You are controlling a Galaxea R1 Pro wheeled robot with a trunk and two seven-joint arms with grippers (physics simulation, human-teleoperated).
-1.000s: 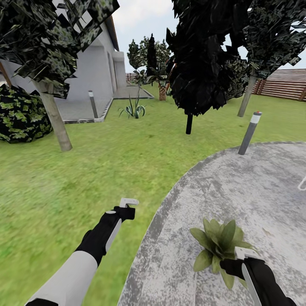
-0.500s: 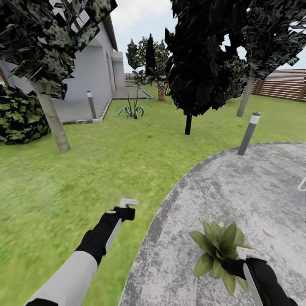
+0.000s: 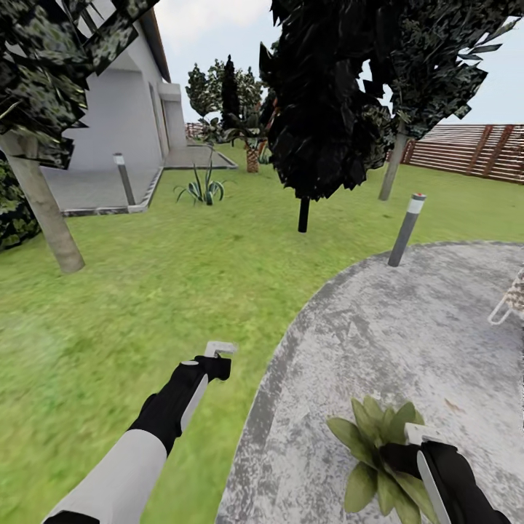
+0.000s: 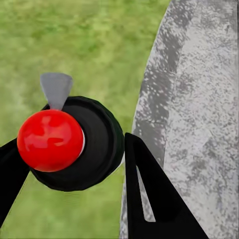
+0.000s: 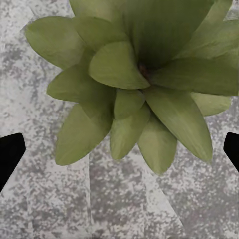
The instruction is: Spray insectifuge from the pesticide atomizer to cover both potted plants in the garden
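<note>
Head view: left arm [image 3: 149,429] reaches forward over the grass [image 3: 109,306], with the atomizer [image 3: 217,349] at the left gripper [image 3: 212,366]; the pale piece above the black gripper is part of the gripper itself, the atomizer can't be made out here. Left wrist view: atomizer [image 4: 74,142] seen end-on between the two black fingers [image 4: 149,199], a red ball and a dark round part with a grey tab, so its green-and-white body can't be made out. Fingers sit close on either side of it, clamped on it as far as can be told; one finger is cut off at the frame edge.

Right gripper [image 3: 426,444] in head view is low at the frame edge, arm cut off, just over a potted plant [image 3: 382,455] on the grey paving [image 3: 407,327]; the gripper covers part of the leaves and the pot is hidden. Right wrist view: plant [image 5: 139,79] seen from above, leaves cut off by the frame, pot not visible. Only the two dark fingertips [image 5: 10,154] show at opposite edges, spread wide, nothing between them but the plant below.

Second potted plant not made out. Spiky plant [image 3: 200,189], bollard light [image 3: 406,229] and dark tree [image 3: 320,102] stand further back; a pale wire object [image 3: 509,298] is cut off at the edge, unclear what it is.
</note>
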